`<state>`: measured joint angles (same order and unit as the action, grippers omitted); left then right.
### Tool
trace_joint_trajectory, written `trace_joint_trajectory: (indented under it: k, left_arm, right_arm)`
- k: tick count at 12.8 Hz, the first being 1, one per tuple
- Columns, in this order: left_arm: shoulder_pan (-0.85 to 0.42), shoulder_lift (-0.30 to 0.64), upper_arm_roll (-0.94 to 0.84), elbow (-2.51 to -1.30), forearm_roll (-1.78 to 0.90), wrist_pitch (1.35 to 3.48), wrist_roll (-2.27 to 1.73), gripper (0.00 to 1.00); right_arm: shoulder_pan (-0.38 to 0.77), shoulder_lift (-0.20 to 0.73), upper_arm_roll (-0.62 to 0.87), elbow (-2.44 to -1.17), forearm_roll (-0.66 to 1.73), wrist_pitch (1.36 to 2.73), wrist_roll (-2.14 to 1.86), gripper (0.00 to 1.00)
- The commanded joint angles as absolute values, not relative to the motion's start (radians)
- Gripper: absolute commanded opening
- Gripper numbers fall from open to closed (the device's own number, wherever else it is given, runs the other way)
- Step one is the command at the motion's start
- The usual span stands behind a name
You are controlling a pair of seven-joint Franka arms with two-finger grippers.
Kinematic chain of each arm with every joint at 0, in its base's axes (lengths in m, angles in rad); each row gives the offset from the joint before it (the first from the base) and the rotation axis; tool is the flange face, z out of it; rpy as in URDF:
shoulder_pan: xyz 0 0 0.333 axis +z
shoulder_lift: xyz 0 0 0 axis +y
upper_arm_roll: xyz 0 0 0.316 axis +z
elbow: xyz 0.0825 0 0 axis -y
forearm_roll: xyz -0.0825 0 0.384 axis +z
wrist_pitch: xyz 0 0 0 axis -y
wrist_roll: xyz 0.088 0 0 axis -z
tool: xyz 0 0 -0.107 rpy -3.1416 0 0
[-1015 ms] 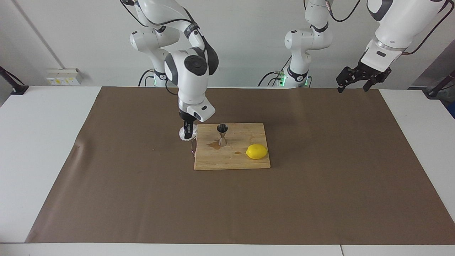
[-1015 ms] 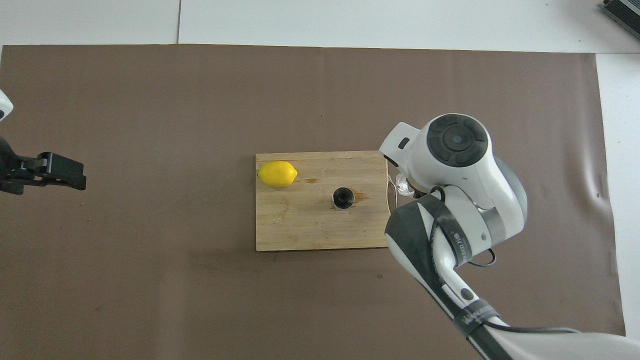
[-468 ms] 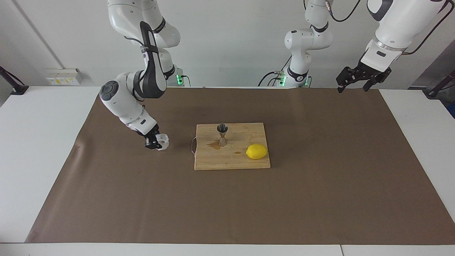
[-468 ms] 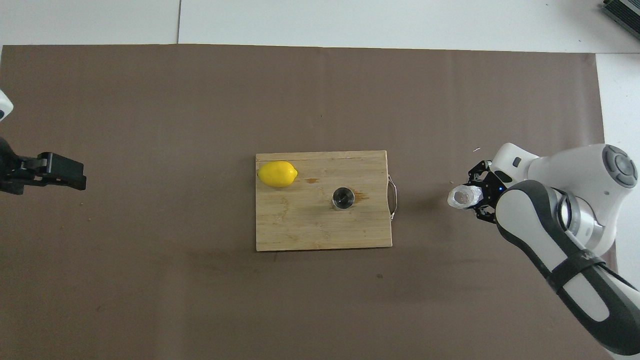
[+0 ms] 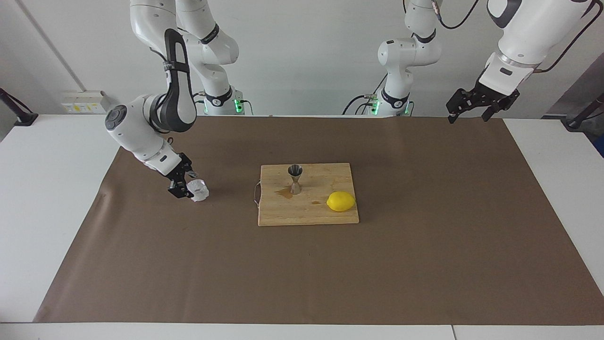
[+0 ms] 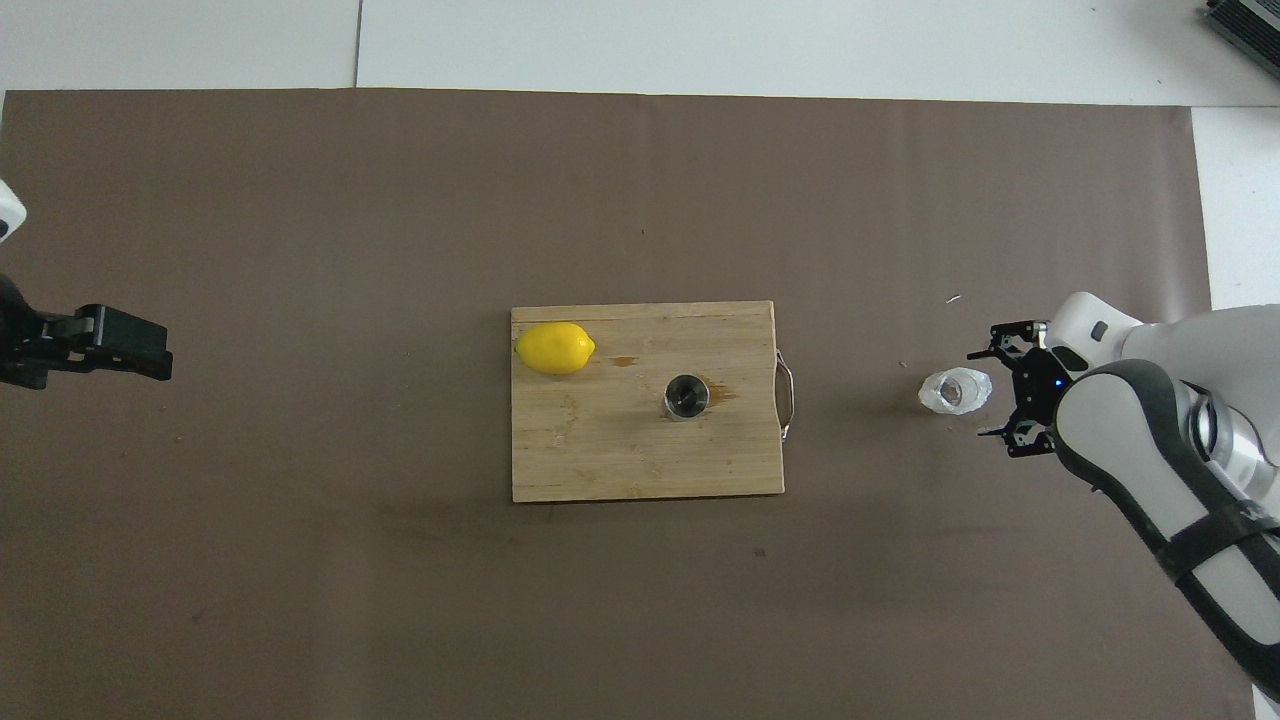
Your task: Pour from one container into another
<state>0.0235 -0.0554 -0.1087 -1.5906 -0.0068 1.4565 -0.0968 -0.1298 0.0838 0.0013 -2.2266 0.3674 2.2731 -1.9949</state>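
Note:
The whitish crinkly plastic cup (image 5: 199, 192) stands upright on the brown mat, apart from the board toward the right arm's end; it also shows in the overhead view (image 6: 955, 391). My right gripper (image 5: 181, 185) is low beside it, open, its jaws spread wide at the cup's edge without gripping it, as the overhead view (image 6: 988, 393) shows. The metal jigger (image 5: 295, 179) stands on the wooden cutting board (image 5: 311, 215), with a wet stain (image 5: 284, 191) beside it. My left gripper (image 5: 468, 113) waits open in the air over the mat's edge at its own end.
A yellow lemon (image 5: 340, 201) lies on the board, on the side toward the left arm's end. The board has a thin wire handle (image 6: 788, 392) on the side facing the cup. The brown mat (image 5: 424, 264) covers most of the white table.
My right gripper carried the cup from beside the board toward the right arm's end, set it on the mat, opened and drew back a little. The left arm has not moved.

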Motion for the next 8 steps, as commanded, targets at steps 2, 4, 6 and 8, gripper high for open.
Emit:
trace_joint_trajectory:
  k: [2,4,6,8]
  left_arm:
    - [0.015,-0.078,-0.098,-1.611,-0.011,1.450,-0.095,1.00]
    - [0.015,-0.078,-0.098,-1.611,-0.011,1.450,-0.095,1.00]
    - [0.015,-0.078,-0.098,-1.611,-0.011,1.450,-0.094,1.00]
    - [0.015,-0.078,-0.098,-1.611,-0.009,1.450,-0.095,1.00]
  right_arm:
    - [-0.173,0.017,0.008,-2.102,0.371,2.163,-1.917,1.00]
    - [-0.172,-0.024,0.008,-2.063,0.361,2.157,-1.740,1.00]
    - [-0.160,-0.026,0.008,-1.978,0.289,2.049,-1.442,1.00]
    - [-0.128,-0.025,0.032,-1.867,0.127,1.910,-1.001,1.00]
